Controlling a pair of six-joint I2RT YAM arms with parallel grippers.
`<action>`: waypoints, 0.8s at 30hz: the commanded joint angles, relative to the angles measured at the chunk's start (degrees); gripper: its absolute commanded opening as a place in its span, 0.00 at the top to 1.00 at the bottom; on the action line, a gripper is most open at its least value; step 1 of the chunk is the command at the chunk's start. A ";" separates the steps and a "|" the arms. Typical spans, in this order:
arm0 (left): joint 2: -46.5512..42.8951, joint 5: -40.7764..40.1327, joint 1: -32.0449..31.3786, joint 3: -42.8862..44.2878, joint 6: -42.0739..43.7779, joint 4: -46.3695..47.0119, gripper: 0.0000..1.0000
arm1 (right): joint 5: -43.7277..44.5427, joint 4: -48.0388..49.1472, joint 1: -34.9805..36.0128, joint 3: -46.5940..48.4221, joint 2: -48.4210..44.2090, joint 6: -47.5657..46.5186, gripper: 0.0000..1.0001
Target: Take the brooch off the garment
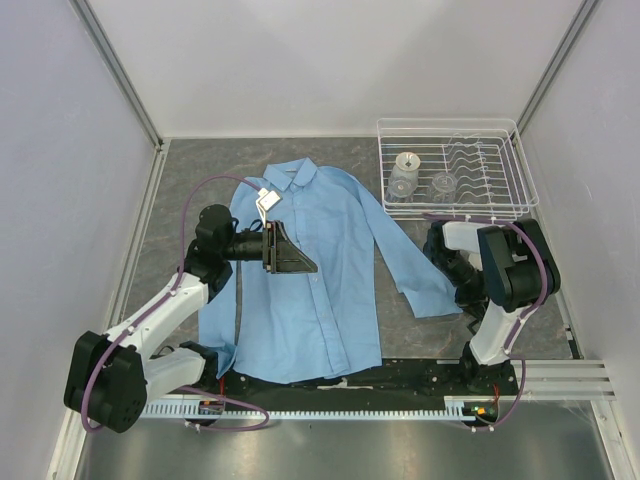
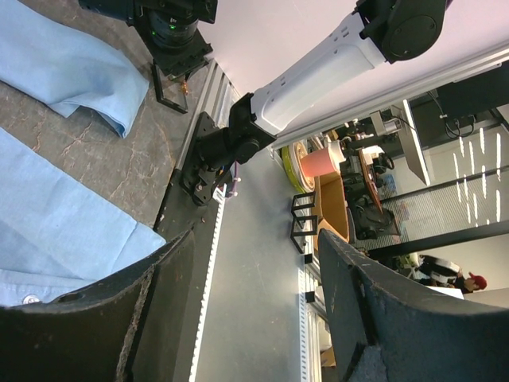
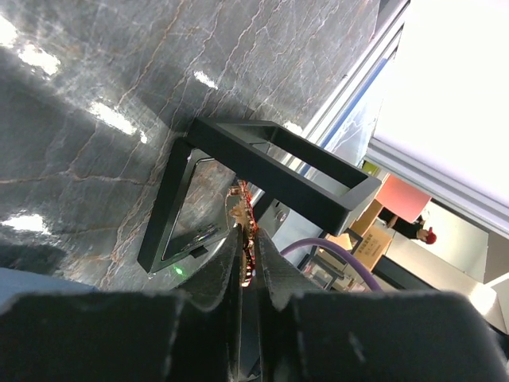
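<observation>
From above, we see the shirt (image 1: 320, 270) spread flat, front up, on the grey table (image 1: 195, 165), collar toward the far wall and one sleeve angled out to the right. The left gripper (image 1: 300, 262) hangs over the shirt's chest, on the left side of the button line. The right arm (image 1: 510, 265) is folded up past the sleeve end, off the cloth; we cannot make out its fingers from here. A wire rack (image 1: 450, 170) holding a few clear cups (image 1: 405, 165) sits at the far right corner.

In the left wrist view, the left gripper (image 2: 254, 239) has its jaws released and spread wide, with nothing between them. Past them we see the shirt (image 2: 56, 231) with one white button (image 2: 30, 299) at the lower left, the sleeve end (image 2: 79, 79) lying on the table (image 2: 119, 159), and the right arm (image 2: 318, 72) reaching across the top.

In the right wrist view, the right gripper (image 3: 246, 235) has its jaws drawn close, grasping the brooch (image 3: 241, 208). The brooch shows as a thin orange-red edge pinched between the fingertips, clear of the shirt and above the bare table (image 3: 95, 119). A black rectangular frame (image 3: 270, 171) stands just beyond the fingertips.
</observation>
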 commanded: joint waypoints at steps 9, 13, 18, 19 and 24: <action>-0.03 1.66 0.16 0.00 -1.52 3.05 0.31 | 0.31 -0.74 0.51 1.40 1.51 -0.56 0.73; -0.12 1.66 0.25 -0.09 -1.52 3.05 0.31 | -0.30 -0.74 0.60 1.23 0.63 -1.09 0.65; -0.29 1.66 0.25 0.00 -1.52 3.14 0.31 | -0.91 -0.74 0.60 0.96 -0.51 -1.53 0.60; -0.29 1.66 0.25 -0.09 -1.52 3.05 0.31 | -1.35 -0.91 0.60 0.88 -1.12 -1.62 0.60; -0.29 1.66 0.33 0.00 -1.43 3.05 0.31 | -2.76 -1.26 1.22 0.26 -3.15 -2.06 0.56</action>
